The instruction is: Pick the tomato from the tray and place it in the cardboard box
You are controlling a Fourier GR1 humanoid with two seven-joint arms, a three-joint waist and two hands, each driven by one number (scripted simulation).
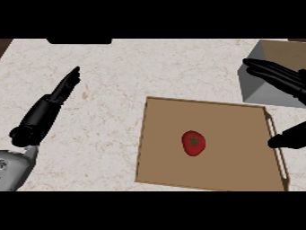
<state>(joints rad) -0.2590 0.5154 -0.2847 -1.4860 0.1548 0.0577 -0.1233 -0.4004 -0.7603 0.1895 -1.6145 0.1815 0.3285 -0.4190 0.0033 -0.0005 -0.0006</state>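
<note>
A red tomato (194, 143) with a green stem spot lies near the middle of a flat brown tray (234, 117). The cardboard box (274, 85), open at the top, stands at the far right behind the tray. My right hand (294, 83) is open, its fingers stretched out across the box's front corner and its thumb (294, 137) hanging over the tray's right rim. It is to the right of the tomato and apart from it. My left hand (57, 96) rests open at the left, fingers pointing away, far from the tray.
The pale marble counter (115, 72) ends at a dark strip along the far and left edges. A black object (80, 41) sits at the counter's back edge.
</note>
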